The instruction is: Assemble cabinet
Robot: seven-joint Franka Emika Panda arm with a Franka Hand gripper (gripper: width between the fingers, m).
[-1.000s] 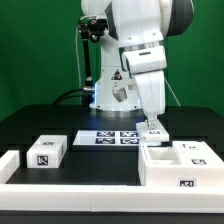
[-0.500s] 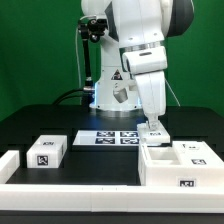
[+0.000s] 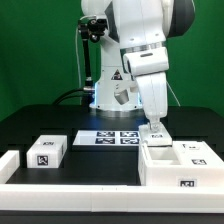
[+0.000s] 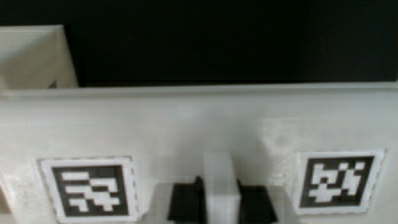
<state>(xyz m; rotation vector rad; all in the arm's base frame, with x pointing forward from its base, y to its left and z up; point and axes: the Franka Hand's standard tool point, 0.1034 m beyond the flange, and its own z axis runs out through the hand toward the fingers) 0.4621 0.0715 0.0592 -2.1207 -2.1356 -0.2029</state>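
Observation:
The cabinet (image 3: 172, 162) is a large white boxy case with inner compartments and tags, standing at the exterior view's right near the front. My gripper (image 3: 153, 128) holds a separate tagged white piece at the cabinet's far end. In the wrist view the held white piece (image 4: 196, 120) fills the lower part of the picture, with a square tag on each side. My gripper (image 4: 222, 188) has its two dark fingers (image 4: 185, 202) standing close on either side of a thin white rib of that piece, shut on it.
A small white block (image 3: 47, 152) with several tags lies at the exterior view's left. The marker board (image 3: 112, 138) lies flat in the middle, behind the cabinet's left corner. A low white rail (image 3: 40, 178) runs along the front edge. The arm's base stands at the back.
My gripper has shifted slightly toward the exterior view's right and a little lower at the cabinet's far wall. The block and the marker board have not moved.

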